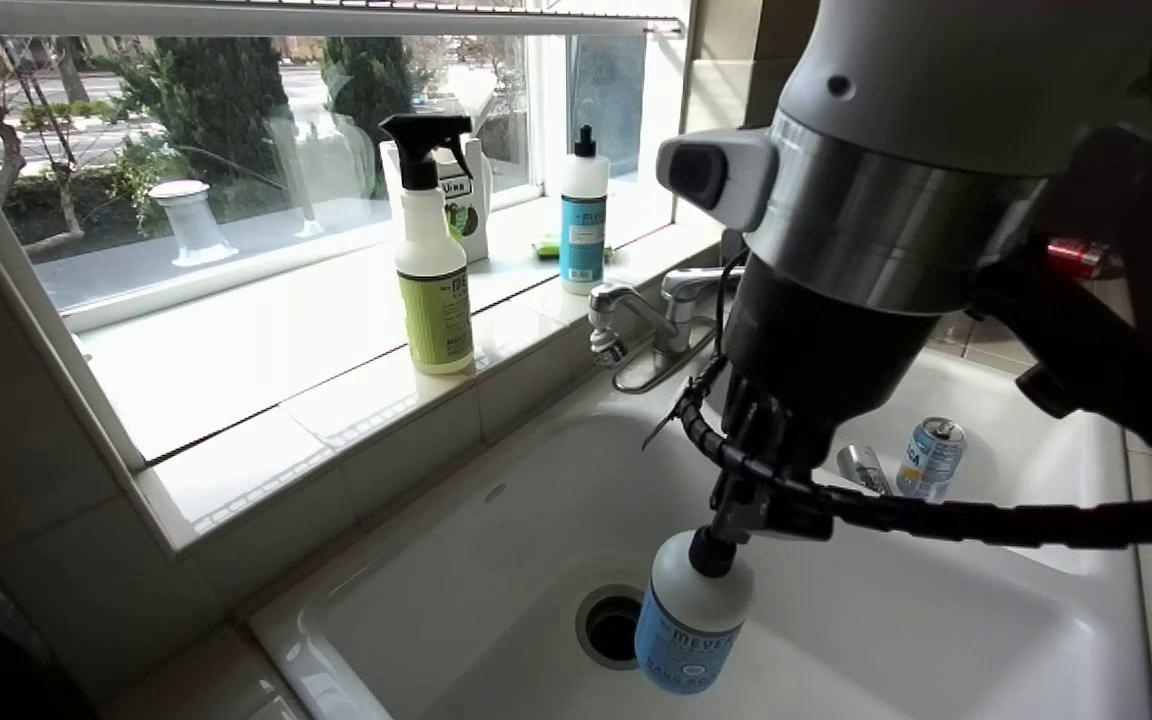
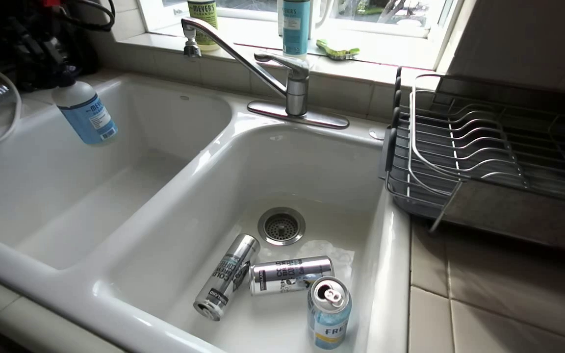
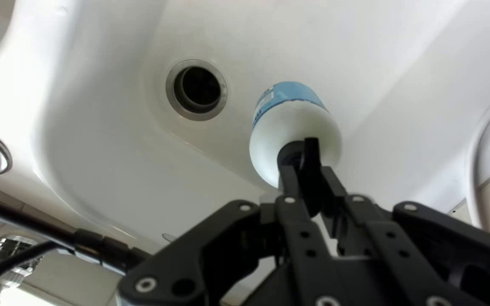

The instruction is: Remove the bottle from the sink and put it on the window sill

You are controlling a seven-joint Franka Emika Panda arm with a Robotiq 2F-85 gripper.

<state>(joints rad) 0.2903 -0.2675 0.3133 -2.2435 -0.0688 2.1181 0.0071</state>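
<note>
The bottle point(image 1: 693, 625), light blue with a black pump top, hangs in the sink's drain-side basin in an exterior view. It also shows, tilted, in an exterior view point(image 2: 86, 113) and in the wrist view point(image 3: 294, 119). My gripper point(image 3: 306, 174) is shut on its black pump top; the gripper also shows in an exterior view point(image 1: 736, 515). The bottle's base appears raised off the basin floor beside the round drain. The white double sink point(image 2: 160, 208) lies below. The white tiled window sill point(image 1: 326, 415) runs along the window behind the sink.
A yellow-green spray bottle point(image 1: 438, 310) and a teal bottle point(image 1: 584, 230) stand on the sill, with a white container point(image 1: 476, 205) behind. The chrome faucet point(image 2: 296, 88) stands between basins and sill. Three cans, including a blue can point(image 2: 330, 314), lie in the neighbouring basin. A dish rack point(image 2: 459, 147) stands beside it.
</note>
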